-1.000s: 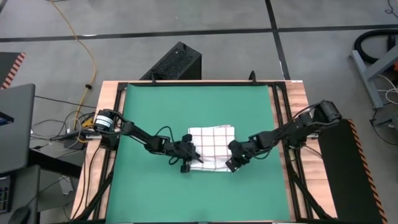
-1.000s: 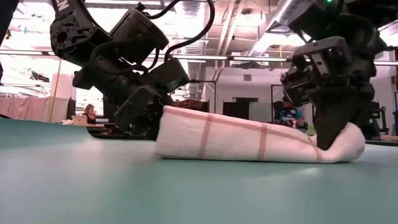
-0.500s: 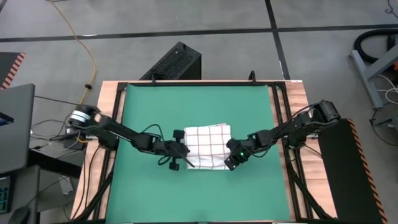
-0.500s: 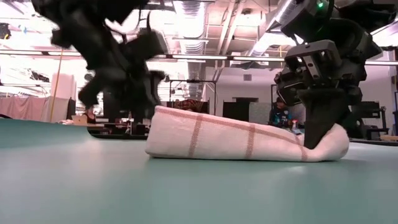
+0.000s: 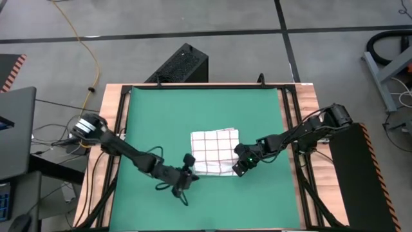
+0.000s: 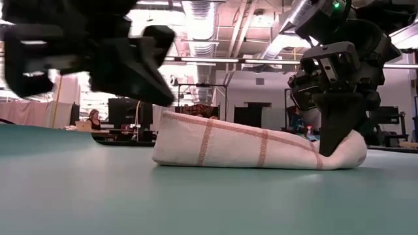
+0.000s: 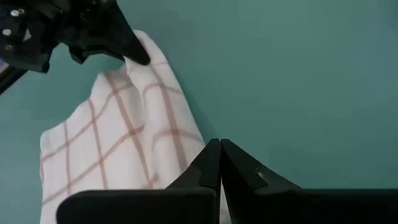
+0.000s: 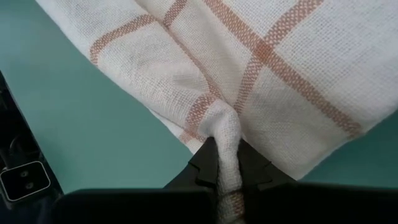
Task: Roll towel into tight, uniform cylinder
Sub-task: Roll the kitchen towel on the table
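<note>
Green mat (image 5: 154, 116), one towel (image 5: 214, 152), two claws

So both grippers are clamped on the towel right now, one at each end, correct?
Not quite. Only the right gripper is clamped on the towel, pinching a fold at its end, as the right wrist view shows. The left gripper is shut on nothing and clear of the cloth, as the left wrist view shows.
</note>
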Controlling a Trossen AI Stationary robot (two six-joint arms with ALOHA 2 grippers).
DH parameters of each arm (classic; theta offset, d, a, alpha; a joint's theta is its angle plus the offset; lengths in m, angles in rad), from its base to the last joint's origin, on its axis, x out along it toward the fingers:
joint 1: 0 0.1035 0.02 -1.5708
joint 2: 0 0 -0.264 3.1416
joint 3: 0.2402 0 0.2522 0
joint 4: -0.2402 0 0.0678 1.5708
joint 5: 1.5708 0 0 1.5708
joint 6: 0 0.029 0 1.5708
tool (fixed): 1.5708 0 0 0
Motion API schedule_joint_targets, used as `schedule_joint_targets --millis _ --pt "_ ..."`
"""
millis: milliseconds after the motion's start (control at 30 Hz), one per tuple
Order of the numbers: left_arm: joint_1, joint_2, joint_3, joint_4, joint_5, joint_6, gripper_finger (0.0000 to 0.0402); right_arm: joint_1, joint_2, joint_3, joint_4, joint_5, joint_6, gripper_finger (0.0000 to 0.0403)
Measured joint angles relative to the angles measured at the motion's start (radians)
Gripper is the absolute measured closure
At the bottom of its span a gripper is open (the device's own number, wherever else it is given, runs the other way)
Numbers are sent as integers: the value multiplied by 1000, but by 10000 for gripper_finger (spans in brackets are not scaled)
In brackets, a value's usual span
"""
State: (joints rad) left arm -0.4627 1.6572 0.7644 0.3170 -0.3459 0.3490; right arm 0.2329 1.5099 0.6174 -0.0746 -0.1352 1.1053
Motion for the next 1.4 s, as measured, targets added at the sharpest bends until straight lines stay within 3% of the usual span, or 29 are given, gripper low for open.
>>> schedule_joint_targets --millis 233,367,967,1233,1400 --pt "8 109 120 -6 -71 70 401 0 0 0 0 -1 -1 367" --pt "45 126 153 -75 -55 55 402 0 0 0 0 -6 -7 367" --pt "133 128 57 -121 -15 -149 401 0 0 0 2 -2 -36 366" --pt "130 127 -2 -109 -18 -231 401 0 2 -1 46 2 -150 299" --pt "130 126 -19 -84 -19 -240 401 0 3 -2 103 9 -213 282"
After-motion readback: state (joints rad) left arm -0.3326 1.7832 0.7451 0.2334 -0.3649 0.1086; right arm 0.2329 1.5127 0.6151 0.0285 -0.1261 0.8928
